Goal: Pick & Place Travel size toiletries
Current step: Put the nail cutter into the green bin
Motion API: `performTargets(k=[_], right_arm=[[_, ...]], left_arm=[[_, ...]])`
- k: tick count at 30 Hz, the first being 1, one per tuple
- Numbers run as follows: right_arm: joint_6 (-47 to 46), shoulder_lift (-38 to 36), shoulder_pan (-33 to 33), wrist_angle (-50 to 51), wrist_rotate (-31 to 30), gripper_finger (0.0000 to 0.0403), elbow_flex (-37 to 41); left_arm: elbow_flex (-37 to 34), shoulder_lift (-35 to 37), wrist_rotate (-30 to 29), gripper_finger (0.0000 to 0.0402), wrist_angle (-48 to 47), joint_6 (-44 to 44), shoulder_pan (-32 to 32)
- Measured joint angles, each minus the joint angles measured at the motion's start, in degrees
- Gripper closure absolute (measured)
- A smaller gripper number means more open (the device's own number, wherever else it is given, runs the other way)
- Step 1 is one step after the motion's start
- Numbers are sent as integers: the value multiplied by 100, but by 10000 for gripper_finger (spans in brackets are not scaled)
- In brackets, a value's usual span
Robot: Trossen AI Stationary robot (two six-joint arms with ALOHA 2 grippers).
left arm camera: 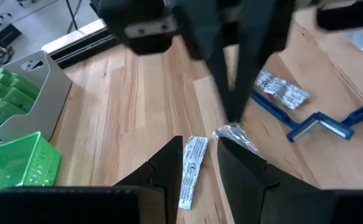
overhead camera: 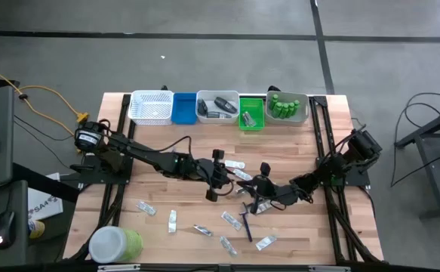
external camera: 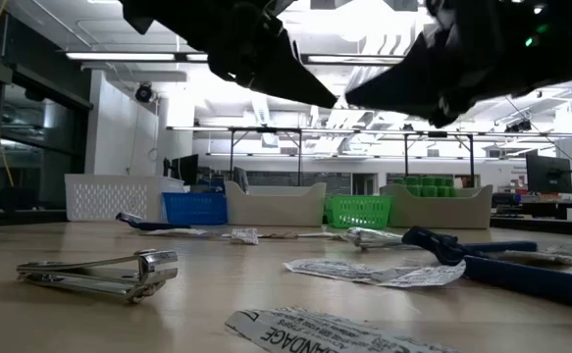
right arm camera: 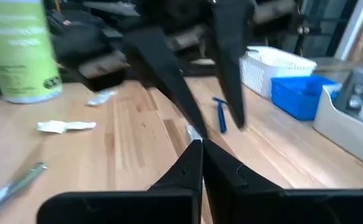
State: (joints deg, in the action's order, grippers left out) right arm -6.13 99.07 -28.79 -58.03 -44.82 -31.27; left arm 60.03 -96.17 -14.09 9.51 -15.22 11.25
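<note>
Along the tabletop's (overhead camera: 333, 234) far edge we see a white basket (overhead camera: 151, 106), a blue tray (overhead camera: 183, 107), a grey tray (overhead camera: 217, 107) with dark pieces, a green basket (overhead camera: 251, 113) with a sachet, and a tray of green bottles (overhead camera: 288, 106). Our left gripper (left arm camera: 200, 167) hangs released over a sachet (left arm camera: 192, 162). Our right gripper (right arm camera: 201, 163) is clenched empty beside the blue razor (overhead camera: 246, 224).

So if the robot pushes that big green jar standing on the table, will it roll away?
Probably not. The green jar looks round but stands upright near the table's front left corner, so a nudge likely wouldn't roll it. It seems bulkier than the flat packets nearby, so likely harder to shove.
</note>
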Motion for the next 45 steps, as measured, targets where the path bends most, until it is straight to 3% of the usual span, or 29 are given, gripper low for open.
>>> performTargets(k=[8, 15, 19, 23, 27, 32, 36, 42, 45], right_arm=[[-549, -162, 120, 747, 62, 401, 4], [-1214, -978, 192, 2700, 996, 394, 2], [-1465, -1202, 305, 3598, 1565, 356, 4], [-1045, -1153, 470, 3830, 2271, 296, 4], [-966, -1014, 799, 3989, 2931, 245, 4], [-805, -1012, 1202, 4066, 3393, 218, 4], [-612, -959, 1412, 4209, 3830, 215, -91], [-22, -425, 1632, 4547, 4086, 215, -770], [164, -82, 1695, 5157, 4259, 215, -1210]], left_arm=[[4, 55, 37, 301, -579, 229, -2], [4, 32, 149, 295, -591, 498, 0], [7, -71, 298, 257, -296, 613, 0], [-5, -229, 358, 208, -268, 668, 0], [2, -238, 369, 187, -366, 731, 0], [9, -103, 360, 192, -510, 827, 0], [2, 198, 299, 206, -1145, 950, 0], [-65, 786, -118, 234, -2077, 1108, 2], [-311, 1109, -193, 247, -1940, 1212, 2]])
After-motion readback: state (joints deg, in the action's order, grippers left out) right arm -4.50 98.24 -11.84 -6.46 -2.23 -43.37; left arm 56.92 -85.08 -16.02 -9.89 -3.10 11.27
